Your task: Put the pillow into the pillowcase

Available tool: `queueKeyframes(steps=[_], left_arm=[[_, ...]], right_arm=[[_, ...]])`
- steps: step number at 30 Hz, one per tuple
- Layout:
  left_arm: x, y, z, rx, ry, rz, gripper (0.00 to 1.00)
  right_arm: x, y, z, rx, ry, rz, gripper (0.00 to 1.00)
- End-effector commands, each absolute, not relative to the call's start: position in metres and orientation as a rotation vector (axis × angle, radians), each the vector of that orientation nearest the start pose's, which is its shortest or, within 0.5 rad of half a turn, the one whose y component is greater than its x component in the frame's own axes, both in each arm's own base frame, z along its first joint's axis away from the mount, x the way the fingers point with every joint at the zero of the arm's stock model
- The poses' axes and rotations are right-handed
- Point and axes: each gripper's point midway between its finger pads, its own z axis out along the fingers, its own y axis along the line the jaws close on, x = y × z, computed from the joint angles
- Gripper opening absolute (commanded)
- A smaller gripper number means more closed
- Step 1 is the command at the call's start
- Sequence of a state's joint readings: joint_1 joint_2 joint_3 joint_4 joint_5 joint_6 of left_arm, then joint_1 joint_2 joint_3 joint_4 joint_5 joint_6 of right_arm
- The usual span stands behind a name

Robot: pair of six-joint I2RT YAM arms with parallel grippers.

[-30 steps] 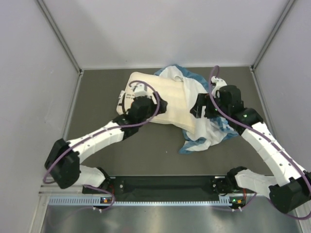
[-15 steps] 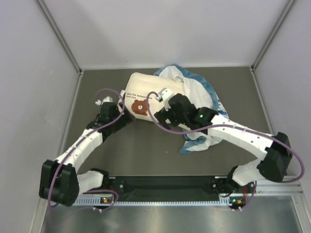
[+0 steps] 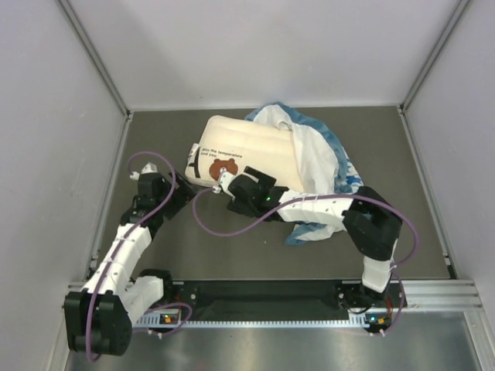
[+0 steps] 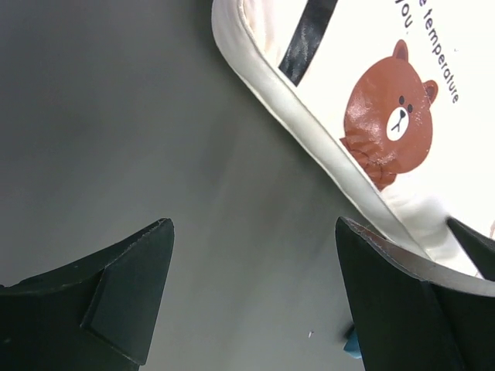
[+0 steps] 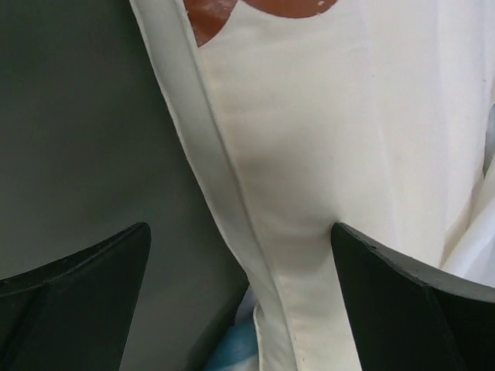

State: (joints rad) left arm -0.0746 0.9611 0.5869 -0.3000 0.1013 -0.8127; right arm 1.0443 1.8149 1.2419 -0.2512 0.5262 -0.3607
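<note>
The cream pillow [image 3: 247, 148] lies at the back middle of the table, with its bear logo [image 3: 220, 166] at the near left end. The pillowcase [image 3: 325, 158] covers only the pillow's right end, mostly white inside out with blue edges. My left gripper [image 3: 179, 197] is open and empty over bare table just left of the pillow [image 4: 371, 85]. My right gripper [image 3: 223, 179] is open at the pillow's near edge by the logo. In the right wrist view its fingers straddle the pillow's seam [image 5: 232, 193], with the right fingertip [image 5: 363, 255] against the fabric.
White walls enclose the dark table [image 3: 155, 147] on the left, back and right. A loose fold of pillowcase [image 3: 309, 232] lies on the table under my right forearm. A bit of blue fabric [image 5: 232, 348] shows under the pillow's edge.
My left gripper has let go of the pillow and pulled back to the left. My right arm has swung left from the pillowcase across the pillow to its near-left edge.
</note>
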Motion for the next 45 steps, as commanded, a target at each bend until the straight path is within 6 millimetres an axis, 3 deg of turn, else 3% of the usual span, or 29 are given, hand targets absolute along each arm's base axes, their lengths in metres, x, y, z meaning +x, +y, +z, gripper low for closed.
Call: queueKeyframes(steps=[1, 5, 6, 7, 8, 11, 14, 15, 16, 18, 20, 25, 31, 37, 38, 40, 43, 45], left_arm=[[0.286, -0.07, 0.13, -0.749, 2.149, -0.603, 0.9], [0.284, -0.074, 0.128, -0.748, 2.151, -0.631, 0.9], [0.284, -0.075, 0.128, -0.746, 2.153, -0.643, 0.89], [0.284, -0.076, 0.128, -0.743, 2.149, -0.652, 0.89], [0.284, -0.077, 0.126, -0.743, 2.151, -0.656, 0.89], [0.284, -0.081, 0.125, -0.715, 2.144, -0.686, 0.88], [0.285, -0.086, 0.117, -0.71, 2.159, -0.712, 0.87], [0.286, -0.087, 0.113, -0.713, 2.173, -0.716, 0.86], [0.285, -0.09, 0.112, -0.702, 2.185, -0.737, 0.86], [0.291, -0.097, 0.111, -0.678, 2.185, -0.766, 0.85], [0.293, -0.107, 0.11, -0.644, 2.193, -0.781, 0.84], [0.312, -0.148, 0.105, -0.524, 2.206, -0.801, 0.83], [0.345, -0.185, 0.085, -0.541, 2.262, -0.843, 0.78], [0.365, -0.225, 0.088, -0.557, 2.165, -0.918, 0.74], [0.367, -0.227, 0.077, -0.572, 2.184, -0.9, 0.74], [0.375, -0.237, 0.077, -0.587, 2.173, -0.922, 0.73], [0.381, -0.248, 0.058, -0.631, 2.185, -0.938, 0.7], [0.384, -0.255, 0.055, -0.645, 2.17, -0.931, 0.69]], right_arm=[[0.338, 0.345, 0.11, -1.22, 1.828, -0.363, 1.0], [0.364, 0.338, 0.102, -1.183, 1.804, -0.552, 0.98], [0.371, 0.337, 0.104, -1.149, 1.803, -0.555, 0.9], [0.374, 0.338, 0.108, -1.108, 1.806, -0.541, 0.76], [0.376, 0.339, 0.113, -1.075, 1.806, -0.52, 0.41], [0.38, 0.34, 0.135, -0.933, 1.83, -0.349, 0.0], [0.373, 0.342, 0.16, -0.838, 1.851, -0.087, 0.0], [0.373, 0.335, 0.161, -0.809, 1.863, -0.052, 0.0], [0.371, 0.332, 0.178, -0.749, 1.857, 0.015, 0.0], [0.371, 0.329, 0.191, -0.709, 1.86, 0.132, 0.0], [0.365, 0.328, 0.207, -0.657, 1.857, 0.279, 0.0], [0.37, 0.307, 0.237, -0.546, 1.853, 0.415, 0.0], [0.375, 0.293, 0.248, -0.479, 1.863, 0.497, 0.0], [0.376, 0.288, 0.256, -0.42, 1.849, 0.563, 0.0], [0.377, 0.284, 0.254, -0.404, 1.858, 0.564, 0.0], [0.376, 0.286, 0.265, -0.391, 1.825, 0.612, 0.0], [0.375, 0.283, 0.272, -0.362, 1.814, 0.645, 0.0], [0.373, 0.281, 0.274, -0.34, 1.809, 0.669, 0.0]])
